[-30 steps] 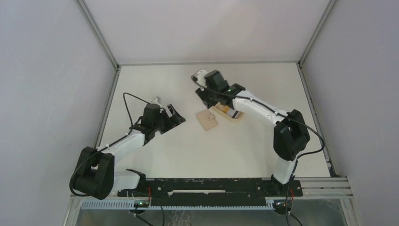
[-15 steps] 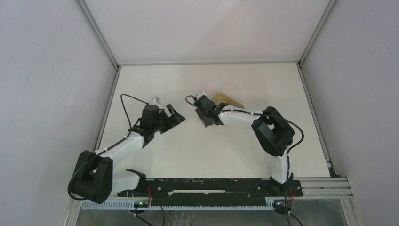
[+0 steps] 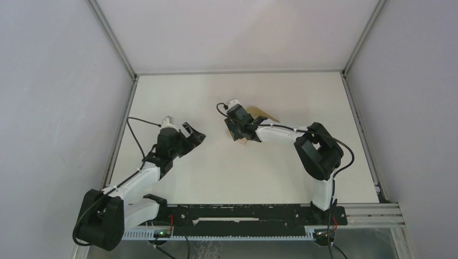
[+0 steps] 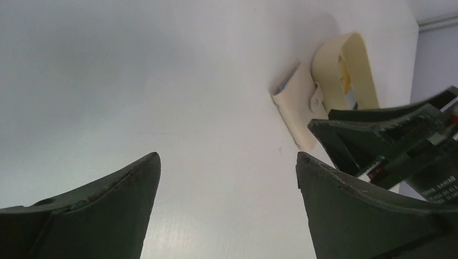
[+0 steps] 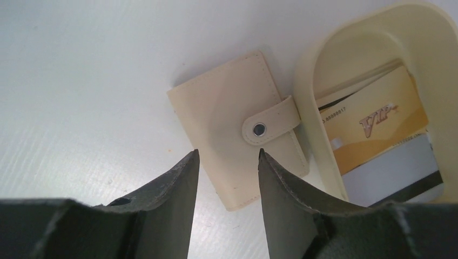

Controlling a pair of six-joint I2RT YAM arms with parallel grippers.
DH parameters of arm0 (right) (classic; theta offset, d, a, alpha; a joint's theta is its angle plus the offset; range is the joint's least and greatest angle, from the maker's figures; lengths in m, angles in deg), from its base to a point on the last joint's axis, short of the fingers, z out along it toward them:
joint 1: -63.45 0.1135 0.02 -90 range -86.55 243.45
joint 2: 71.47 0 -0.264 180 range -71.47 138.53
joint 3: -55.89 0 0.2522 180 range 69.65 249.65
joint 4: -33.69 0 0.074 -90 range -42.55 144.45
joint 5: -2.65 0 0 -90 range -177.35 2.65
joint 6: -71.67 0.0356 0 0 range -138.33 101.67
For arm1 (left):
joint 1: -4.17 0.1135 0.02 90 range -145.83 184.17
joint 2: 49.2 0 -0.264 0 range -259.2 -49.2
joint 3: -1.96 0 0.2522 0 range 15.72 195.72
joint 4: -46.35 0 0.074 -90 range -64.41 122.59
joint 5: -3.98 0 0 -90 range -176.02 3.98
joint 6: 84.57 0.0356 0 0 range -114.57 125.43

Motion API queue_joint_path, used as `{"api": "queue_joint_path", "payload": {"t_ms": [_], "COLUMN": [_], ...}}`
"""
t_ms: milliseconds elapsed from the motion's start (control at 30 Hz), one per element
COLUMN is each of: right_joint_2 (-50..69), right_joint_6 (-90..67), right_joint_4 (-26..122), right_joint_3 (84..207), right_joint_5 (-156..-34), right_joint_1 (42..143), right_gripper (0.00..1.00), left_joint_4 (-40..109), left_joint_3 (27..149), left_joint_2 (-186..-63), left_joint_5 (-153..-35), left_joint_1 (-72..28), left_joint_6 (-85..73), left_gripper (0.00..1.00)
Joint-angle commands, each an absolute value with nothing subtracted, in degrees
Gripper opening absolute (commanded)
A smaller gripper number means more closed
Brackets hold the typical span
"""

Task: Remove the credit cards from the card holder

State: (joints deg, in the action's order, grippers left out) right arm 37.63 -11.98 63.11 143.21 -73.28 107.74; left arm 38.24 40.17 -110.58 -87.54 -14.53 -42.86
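The card holder [image 5: 232, 145] is a tan-beige wallet lying flat on the table, closed, with its snap tab fastened. My right gripper [image 5: 227, 155] hovers over its near part with the jaws a little apart and nothing between them. In the top view the right gripper [image 3: 237, 131] hides most of the wallet. Several credit cards lie in the oval tray [image 5: 313, 70], among them a gold one [image 5: 378, 124] and a pale grey one with a dark stripe [image 5: 394, 175]. My left gripper [image 3: 192, 135] is wide open and empty, left of the wallet [image 4: 294, 105].
The oval tan tray [image 3: 264, 114] sits just behind and right of the wallet, touching or nearly touching it; it also shows in the left wrist view [image 4: 345, 65]. The white table [image 3: 227, 178] is bounded by grey walls at the back and both sides.
My right gripper came down over the wallet. My left gripper drew back a little to the left.
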Motion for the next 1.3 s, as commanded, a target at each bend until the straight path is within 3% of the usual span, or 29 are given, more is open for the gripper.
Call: {"api": "queue_joint_path", "payload": {"t_ms": [0,700,933,1267], "right_joint_2": [37.4,31.9,22.6,27.9], "right_joint_6": [-10.5,-2.5,-1.1,-7.3], "right_joint_4": [59.0,61.4,58.0,60.6], "right_joint_3": [142.3,133.8,134.2,135.0], "right_joint_5": [-76.3,-83.9,-81.8,-81.6], "right_joint_1": [107.3,116.8,109.3,105.0], "right_gripper": [0.53,0.53,0.54,0.51], "left_joint_4": [41.4,49.0,49.7,51.5], "left_joint_3": [38.1,36.2,38.3,43.8], "left_joint_2": [-110.0,-113.7,-114.7,-123.2], "left_joint_5": [-83.7,-89.1,-90.5,-97.9], "left_joint_1": [-13.3,-10.9,-11.6,-13.9], "left_joint_6": [-45.7,-49.5,-48.6,-47.3], "left_gripper": [0.99,0.99,0.97,0.90]}}
